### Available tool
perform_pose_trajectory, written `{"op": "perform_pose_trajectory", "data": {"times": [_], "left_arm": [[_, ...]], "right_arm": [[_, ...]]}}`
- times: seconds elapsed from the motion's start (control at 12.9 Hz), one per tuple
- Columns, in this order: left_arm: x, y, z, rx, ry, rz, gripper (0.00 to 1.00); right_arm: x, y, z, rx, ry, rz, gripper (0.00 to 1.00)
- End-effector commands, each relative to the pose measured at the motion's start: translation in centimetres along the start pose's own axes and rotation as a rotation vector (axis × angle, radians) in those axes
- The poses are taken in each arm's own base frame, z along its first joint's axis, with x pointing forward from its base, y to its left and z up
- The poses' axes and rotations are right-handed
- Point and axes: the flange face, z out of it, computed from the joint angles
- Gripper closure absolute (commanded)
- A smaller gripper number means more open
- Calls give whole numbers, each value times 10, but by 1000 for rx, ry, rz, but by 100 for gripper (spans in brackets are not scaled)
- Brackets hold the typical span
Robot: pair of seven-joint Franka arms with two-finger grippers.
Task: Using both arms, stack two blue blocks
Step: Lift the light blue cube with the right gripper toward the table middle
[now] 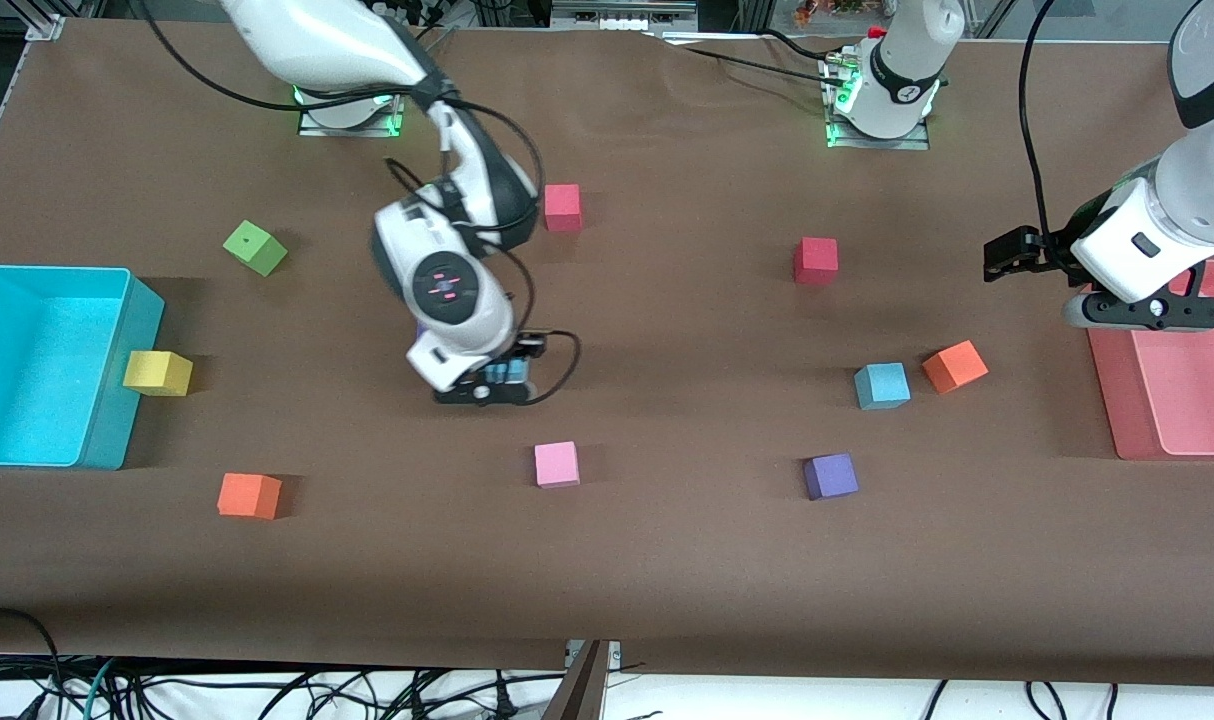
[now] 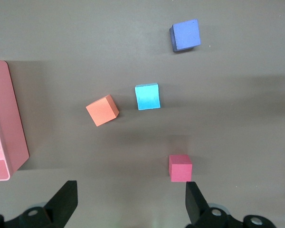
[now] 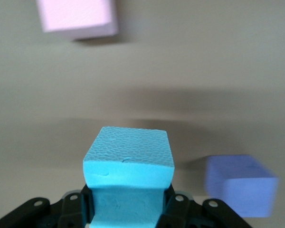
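Showing no readable text, label, brand or number anywhere: not on the foam cubes, not on the turquoise bin (image 1: 117, 400), not on the pink tray (image 1: 1117, 400), not on the brown table cover (image 1: 667, 560). Glowing only as small red marks on the round black panel (image 1: 443, 283) of the right arm's wrist, too small to read as any sign.
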Motion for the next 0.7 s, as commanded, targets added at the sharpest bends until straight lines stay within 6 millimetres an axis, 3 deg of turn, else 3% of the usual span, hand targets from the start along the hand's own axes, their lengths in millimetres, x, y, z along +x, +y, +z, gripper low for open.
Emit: {"op": "perform_pose_trajectory", "data": {"times": [0.0,0.23,0.39,0.62], "left_arm": [[1,0,-6,0,-2,3,0],[1,0,-6,0,-4,3,0],[1,0,-6,0,-1,4,0],[1,0,-6,0,-2,3,0]], "right_arm": [[3,-41,8,77,-21,38,100],[-22,-97,30,128,-26,29,100],[-28,-114,57,143,-4,36,100],[-40,-130,70,143,-1,14,100]]}}
